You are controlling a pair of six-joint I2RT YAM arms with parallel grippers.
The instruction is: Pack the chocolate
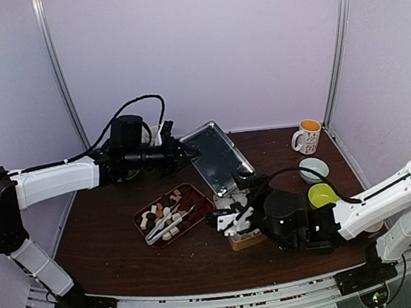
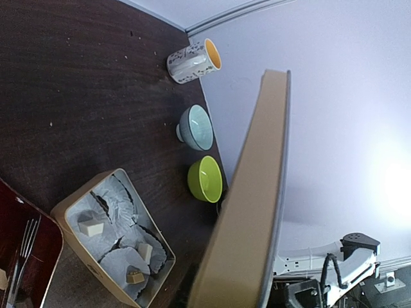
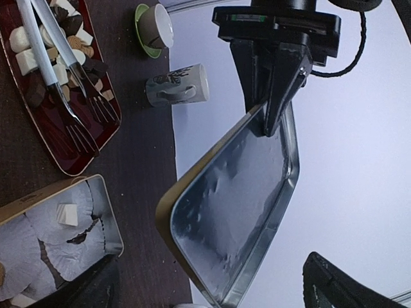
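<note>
The chocolate lies as small white and brown pieces on a dark red tray, with forks on top. A gold tin box lined with white paper cups holds three pieces of chocolate. My left gripper is shut on the tin lid and holds it tilted in the air behind the tray. In the right wrist view the lid shows its shiny inside. My right gripper hovers over the box, open, with the end of the lid between its fingers.
A white and orange mug, a pale blue bowl and a green bowl stand at the right of the dark wooden table. A grey mug and a cup on a green saucer stand at the back left.
</note>
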